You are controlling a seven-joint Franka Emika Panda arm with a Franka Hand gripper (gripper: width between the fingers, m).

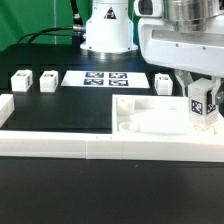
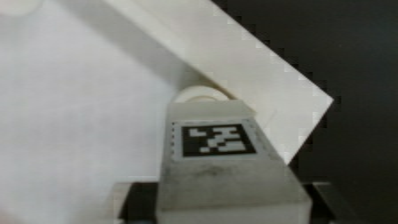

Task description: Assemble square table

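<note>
Gripper: the gripper point(image 1: 203, 96) is clamped on a leg block point(image 1: 204, 110), upright, tag facing out
Slab: the square slab point(image 1: 150, 118) sits at the exterior view's right, front edge against the border wall point(image 1: 60, 142)
Edge: the held leg is low over the slab's front-right corner, contact unclear
Spare legs: two at left point(image 1: 20, 80) point(image 1: 47, 80), one point(image 1: 163, 83) just behind the slab
Room: broad black table point(image 1: 60, 112) between the wall and the marker board point(image 1: 105, 78)

Marker board point(image 1: 105, 78) lies at the rear of the table point(image 1: 60, 115), before the robot base point(image 1: 108, 35). Off its end on the exterior view's left are the far-left leg block point(image 1: 20, 80) and second leg block point(image 1: 47, 78) — third leg block point(image 1: 163, 83) is just beside its other end. Square table slab point(image 1: 145, 118) is at the front on the exterior view's right, just behind the border wall point(image 1: 90, 147). Fourth leg block point(image 1: 203, 108) stands upright over the slab's corner — contact unclear.
</note>
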